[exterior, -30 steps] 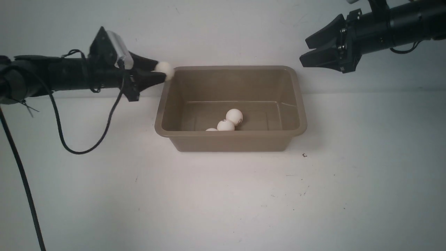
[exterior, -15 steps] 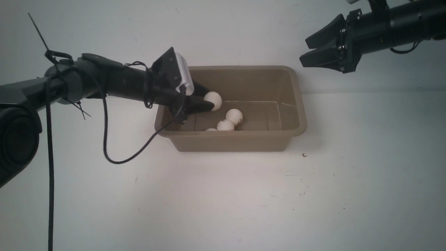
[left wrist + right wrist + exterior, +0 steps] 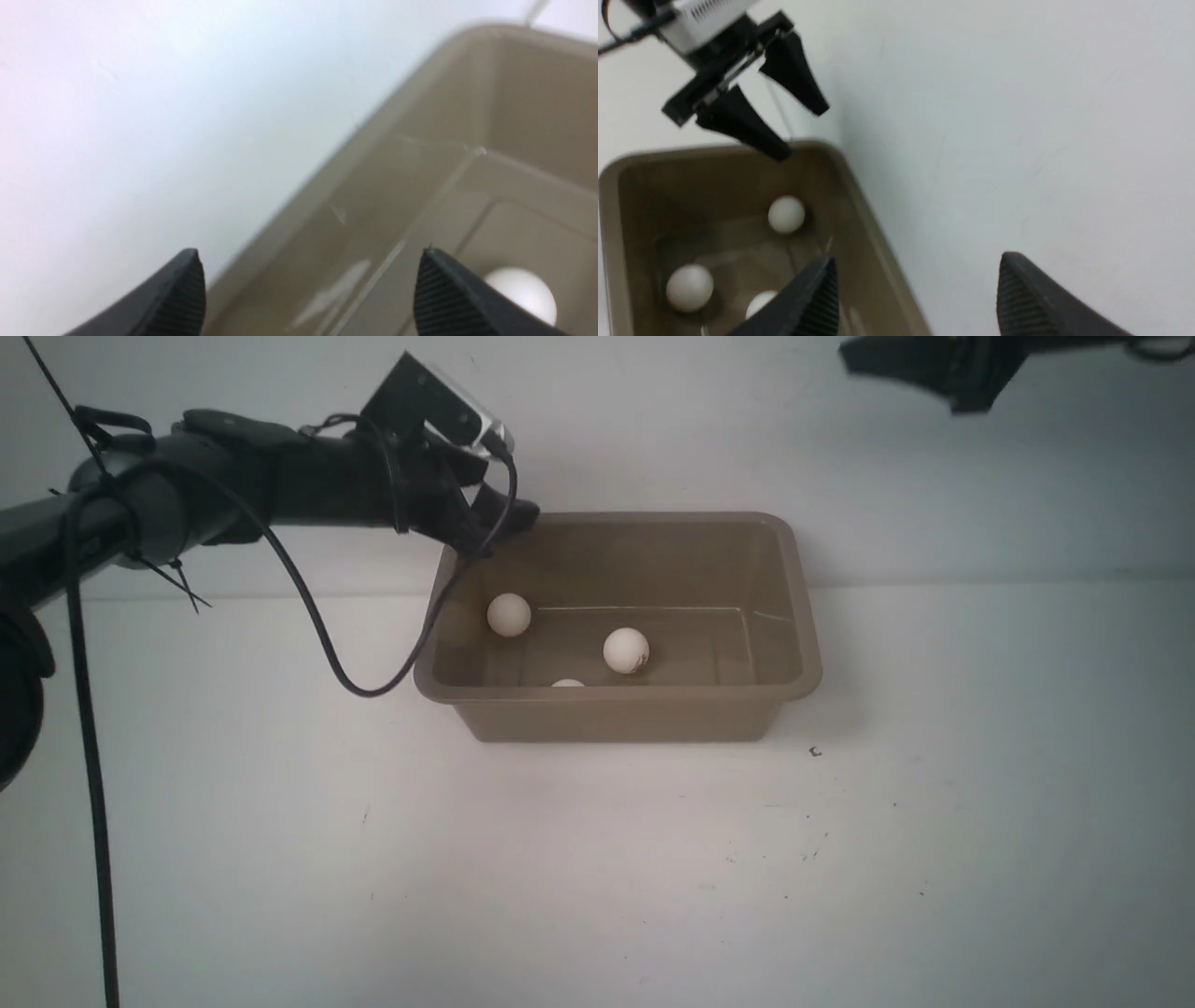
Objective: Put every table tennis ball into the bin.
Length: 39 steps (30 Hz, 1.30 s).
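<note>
The taupe bin [image 3: 616, 717] stands at the middle of the white table. Three off-white table tennis balls show inside it: one near its left wall [image 3: 509, 614], one in the middle [image 3: 625, 650], and one half hidden behind the front rim [image 3: 568, 683]. My left gripper [image 3: 509, 513] hangs open and empty over the bin's far left corner. In the left wrist view its gripper [image 3: 310, 261] frames the bin wall [image 3: 420, 140], with a ball [image 3: 523, 291] beside one finger. My right gripper [image 3: 864, 355] is high at the top right. In the right wrist view that gripper [image 3: 919, 263] is open and empty.
A black cable [image 3: 317, 616] loops down from the left arm beside the bin's left rim. The right wrist view shows the left gripper [image 3: 802, 131] above the bin's corner [image 3: 859, 200] and three balls [image 3: 786, 213] inside. A pale wall rises behind the table.
The left gripper carried a ball over the bin, opened and let it drop inside, then rose back to the far left corner. The right gripper moved up, nearly out of the front view.
</note>
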### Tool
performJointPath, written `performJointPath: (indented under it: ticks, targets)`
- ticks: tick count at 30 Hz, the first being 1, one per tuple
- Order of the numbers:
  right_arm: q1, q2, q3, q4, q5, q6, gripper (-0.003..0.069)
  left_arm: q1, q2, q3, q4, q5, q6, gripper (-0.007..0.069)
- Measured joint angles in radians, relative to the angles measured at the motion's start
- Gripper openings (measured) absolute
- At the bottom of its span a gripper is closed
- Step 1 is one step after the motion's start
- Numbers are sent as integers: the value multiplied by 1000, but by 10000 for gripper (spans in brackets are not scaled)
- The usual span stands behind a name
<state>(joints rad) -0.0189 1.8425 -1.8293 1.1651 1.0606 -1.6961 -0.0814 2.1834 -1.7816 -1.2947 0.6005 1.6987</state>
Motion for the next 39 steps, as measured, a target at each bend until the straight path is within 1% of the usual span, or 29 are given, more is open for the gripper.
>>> performJointPath:
  ticks: [5,8,9,10,11,13,15,16,17,19,23,25,29,34,36,39]
  targets:
    - [-1,-136,0,-13,-20,85,423,0,-28,0,-13,0,-32,531]
    - [-2,-244,0,-102,-53,231,423,-1,-51,0,-23,0,-65,531]
    - [-2,-256,0,-109,-54,253,423,-1,-52,0,-23,0,-65,531]
    - [-2,-295,0,-158,-56,331,423,-1,-64,0,-25,0,-80,531]
    - [-3,-305,0,-173,-56,354,423,-1,-68,0,-25,0,-83,531]
    - [-3,-370,0,-280,-56,520,423,-1,-80,0,-26,1,-101,531]
    - [-3,-404,0,-355,-55,617,423,-1,-85,0,-28,1,-109,531]
    - [-3,-413,0,-364,-55,641,423,-1,-85,0,-29,1,-110,531]
    - [-3,-446,0,-427,-50,724,423,-1,-86,0,-34,1,-117,531]
    - [-3,-503,0,-524,-30,845,423,-1,-86,0,-47,1,-131,531]
    - [-3,-606,0,-664,48,1004,423,-1,-86,0,-84,8,-135,531]
    - [-3,-675,8,-710,105,1070,423,-1,-86,0,-114,20,-134,531]
    - [-3,-765,77,-730,141,1094,423,-1,-86,0,-139,24,-134,531]
    - [-3,-954,417,-731,122,1086,423,-1,-86,0,-158,27,-131,531]
    - [-3,-1021,567,-723,68,1061,423,-1,-86,0,-166,27,-131,531]
    - [-3,-1141,831,-666,-85,1015,423,-1,-86,0,-199,27,-131,531]
